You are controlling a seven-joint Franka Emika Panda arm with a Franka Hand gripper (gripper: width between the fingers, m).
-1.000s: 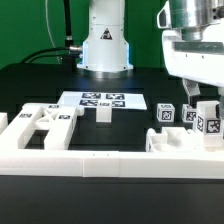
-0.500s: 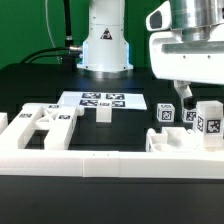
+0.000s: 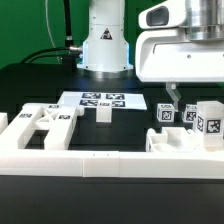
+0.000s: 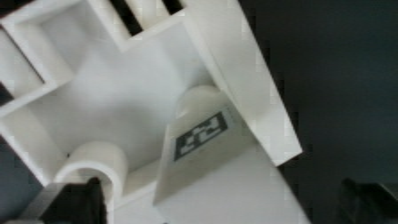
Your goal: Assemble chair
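A chair leg (image 3: 208, 120) apparently stands within the spread pincer (image 3: 182, 98).

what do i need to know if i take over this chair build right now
End effector: open and empty, around the upright leg on the exterior view's right.
Parts: the slotted frame piece lies on the exterior view's left. A small block stands just in front of the marker board. A flat piece lies at the front right, behind the rail.
Done: one leg already stands in the seat piece, being screwed in.
Left: the rest of the chair, starting with gripping this leg again, probably to screw it in further.
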